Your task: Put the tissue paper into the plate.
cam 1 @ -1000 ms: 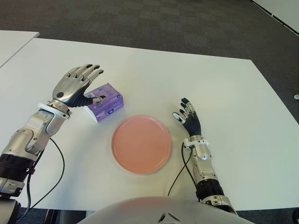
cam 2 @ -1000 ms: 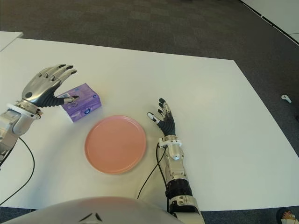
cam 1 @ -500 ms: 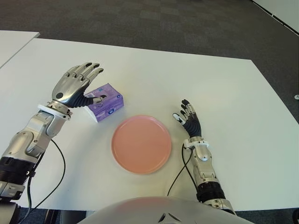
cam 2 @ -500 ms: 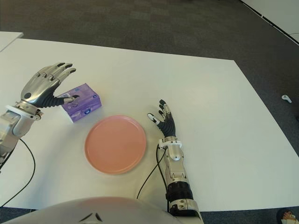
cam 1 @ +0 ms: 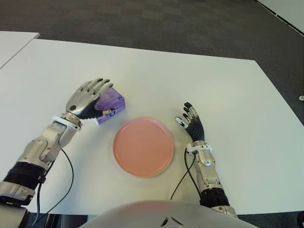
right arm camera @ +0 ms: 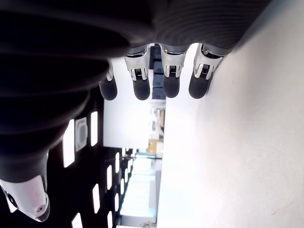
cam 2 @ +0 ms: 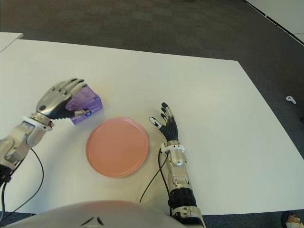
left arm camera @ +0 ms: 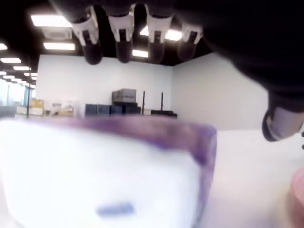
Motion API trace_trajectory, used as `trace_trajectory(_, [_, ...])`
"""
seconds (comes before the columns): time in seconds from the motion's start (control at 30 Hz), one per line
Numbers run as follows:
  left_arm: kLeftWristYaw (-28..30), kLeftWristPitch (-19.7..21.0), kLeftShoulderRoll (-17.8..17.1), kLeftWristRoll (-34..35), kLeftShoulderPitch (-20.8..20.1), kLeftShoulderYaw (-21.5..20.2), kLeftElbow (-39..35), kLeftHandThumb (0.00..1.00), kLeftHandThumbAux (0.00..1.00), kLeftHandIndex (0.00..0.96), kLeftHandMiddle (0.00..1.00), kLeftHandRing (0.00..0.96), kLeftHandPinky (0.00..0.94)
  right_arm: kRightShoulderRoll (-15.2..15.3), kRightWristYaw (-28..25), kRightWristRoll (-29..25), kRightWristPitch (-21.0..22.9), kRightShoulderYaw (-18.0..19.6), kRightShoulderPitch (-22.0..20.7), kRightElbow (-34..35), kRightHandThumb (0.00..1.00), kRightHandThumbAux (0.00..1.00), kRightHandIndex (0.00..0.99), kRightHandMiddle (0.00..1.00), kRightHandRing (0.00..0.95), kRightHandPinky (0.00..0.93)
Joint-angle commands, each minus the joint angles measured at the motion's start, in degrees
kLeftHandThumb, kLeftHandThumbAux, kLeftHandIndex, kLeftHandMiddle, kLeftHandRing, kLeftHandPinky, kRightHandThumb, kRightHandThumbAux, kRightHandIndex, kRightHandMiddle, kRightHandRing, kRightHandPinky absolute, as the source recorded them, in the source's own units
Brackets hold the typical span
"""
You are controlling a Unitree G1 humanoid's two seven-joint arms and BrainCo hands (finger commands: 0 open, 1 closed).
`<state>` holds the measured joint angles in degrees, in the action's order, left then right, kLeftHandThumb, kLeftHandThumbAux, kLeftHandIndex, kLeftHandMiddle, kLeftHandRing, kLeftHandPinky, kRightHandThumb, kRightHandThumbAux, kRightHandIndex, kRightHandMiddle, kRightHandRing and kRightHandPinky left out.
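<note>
1. Here, at the left of the white table (cam 1: 228, 85), my left hand (cam 1: 88, 97) covers the purple tissue pack (cam 1: 110, 105), fingers held out straight above it, thumb at the near side. The left wrist view has the pack filling the space under the fingers (left arm camera: 121, 35). I judge the hand is still open and not yet gripping the pack.

2. The pack sits on the table, tilted a little under the palm, just beside the plate's far-left rim and not touching it as far as I can see. It has not been lifted.

3. At centre, the pink plate (cam 1: 143, 147) lies flat and holds nothing.

4. To the right of the plate, my right hand (cam 1: 192, 124) shows idle, fingers spread and relaxed, holding nothing; its own wrist view confirms straight fingers (right arm camera: 168, 76) over bare table.

5. Progress, as I judge it: the reach is still under way and the grasp has not begun. What is left is nearly everything that counts: securing the hold, raising the pack, carrying it the short way rightward over the rim, and setting it down inside the plate.
</note>
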<state>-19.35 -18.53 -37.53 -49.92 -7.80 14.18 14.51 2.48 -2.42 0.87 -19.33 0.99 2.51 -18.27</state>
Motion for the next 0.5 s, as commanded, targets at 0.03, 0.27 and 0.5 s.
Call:
trace_trajectory(0.03, [3.57, 0.64, 0.28, 0.95, -0.45, 0.95, 1.15, 0.067, 0.361, 0.000, 0.000, 0.000, 0.000, -0.27, -0.28, 0.42, 8.60, -0.85, 6.25, -4.47, 0.069, 0.616, 0.012, 0.024, 0.008, 0.001])
trace_trajectory(0.27, [7.91, 1.99, 0.71, 2.60, -0.30, 1.07, 0.24, 0.076, 0.328, 0.000, 0.000, 0.000, 0.000, -0.15, -0.39, 0.47, 8.65, -0.94, 6.53, -4.11, 0.060, 0.608, 0.009, 0.028, 0.008, 0.000])
trace_trajectory(0.5, [11.45, 2.95, 0.68, 3.46, -0.16, 1.30, -0.57, 0.085, 0.305, 0.000, 0.000, 0.000, 0.000, -0.02, -0.40, 0.55, 8.07, -0.91, 6.12, -5.08, 0.059, 0.609, 0.011, 0.028, 0.008, 0.000])
